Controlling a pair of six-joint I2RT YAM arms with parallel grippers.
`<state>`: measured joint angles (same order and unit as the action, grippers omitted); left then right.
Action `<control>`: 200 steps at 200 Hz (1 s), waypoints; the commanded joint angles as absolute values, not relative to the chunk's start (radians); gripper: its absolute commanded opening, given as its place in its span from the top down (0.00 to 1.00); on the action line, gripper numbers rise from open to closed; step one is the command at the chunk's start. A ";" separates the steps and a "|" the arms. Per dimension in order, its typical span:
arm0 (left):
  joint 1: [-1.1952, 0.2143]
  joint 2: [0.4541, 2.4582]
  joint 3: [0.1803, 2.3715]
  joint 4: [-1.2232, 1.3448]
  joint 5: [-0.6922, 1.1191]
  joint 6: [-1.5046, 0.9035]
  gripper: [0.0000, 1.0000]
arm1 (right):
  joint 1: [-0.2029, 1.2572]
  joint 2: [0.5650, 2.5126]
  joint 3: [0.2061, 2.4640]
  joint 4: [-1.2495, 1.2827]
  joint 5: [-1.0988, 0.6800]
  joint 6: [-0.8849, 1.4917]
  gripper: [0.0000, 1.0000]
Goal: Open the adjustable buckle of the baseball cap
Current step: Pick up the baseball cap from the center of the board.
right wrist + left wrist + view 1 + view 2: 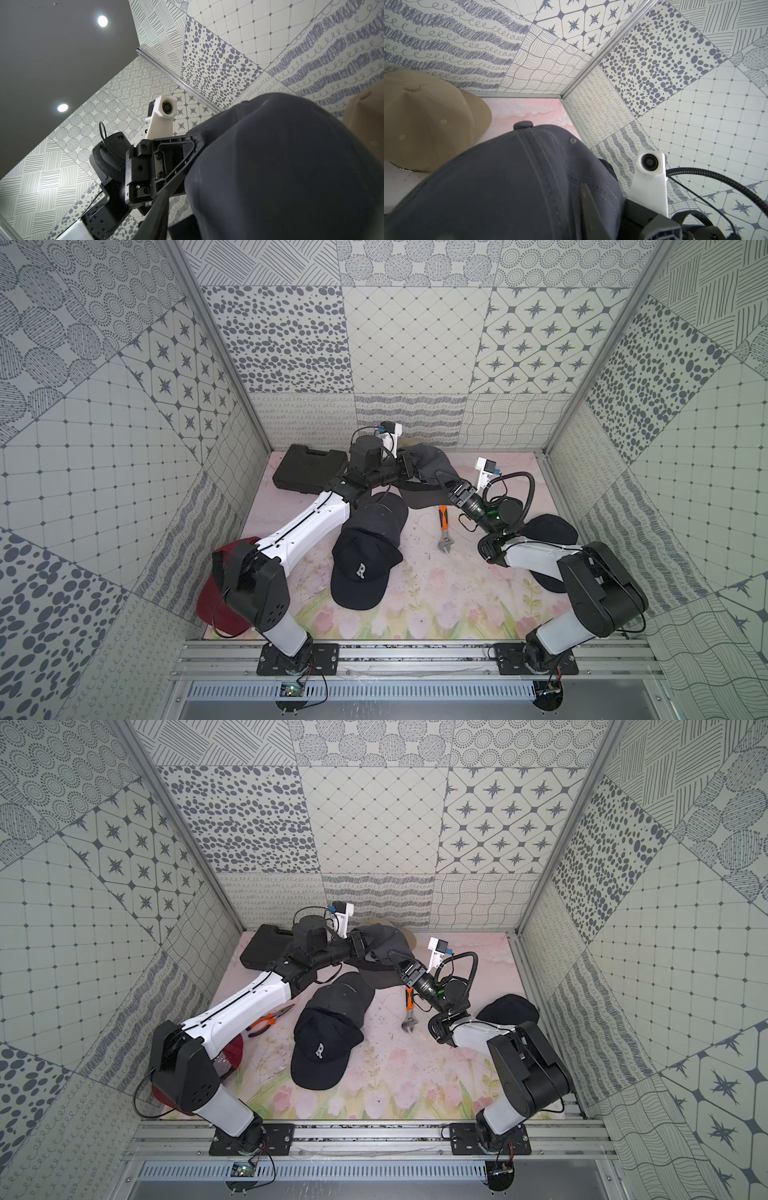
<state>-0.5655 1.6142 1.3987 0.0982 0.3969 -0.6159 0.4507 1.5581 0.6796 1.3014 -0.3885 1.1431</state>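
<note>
Presently catalogued. Item: dark grey baseball cap (432, 460), found at the far middle of the surface (436, 605) and raised between the two arms.

Make: soft woven cloth. The domed crown is built of stitched panels, with a top button (523, 124) and eyelets shown in the left wrist view. A stiffer curved brim (424, 499) appears to be hung toward the robot, so the long axis is judged to run far to near.

Buckle: not seen in any view, and its side cannot be told.

Left claw (407, 466): set against the cap from the left.

Right claw (441, 480): set against it from the near right. Both are touching it, so neither arm is counted nearer. The jaws of each are buried in fabric, the left nearly closed, and it cannot be told whether the right are wide, narrow or clamped.

Coming move, as judged: the rear strap must be turned out toward one claw while the crown is steadied by the other.

Also listed:
- tan cap (425, 116), just beside the dark grey one
- black tool case (307, 466)
- orange-handled adjustable wrench (443, 531)
- black cap lettered in white (361, 572)
</note>
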 commanded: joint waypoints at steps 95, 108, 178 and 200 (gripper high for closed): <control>-0.566 1.476 1.388 -0.077 0.389 -0.084 0.37 | 0.366 1.292 0.824 0.525 -0.524 0.734 1.00; -0.559 1.483 1.417 -0.102 0.440 -0.064 0.36 | 0.358 1.290 0.858 0.442 -0.560 0.696 1.00; -0.558 1.596 1.578 -0.275 0.647 0.110 0.37 | 0.334 1.315 1.022 0.134 -0.770 0.469 1.00; -0.559 1.648 1.644 -0.361 0.680 0.158 0.35 | 0.322 1.339 1.074 0.070 -0.836 0.417 1.00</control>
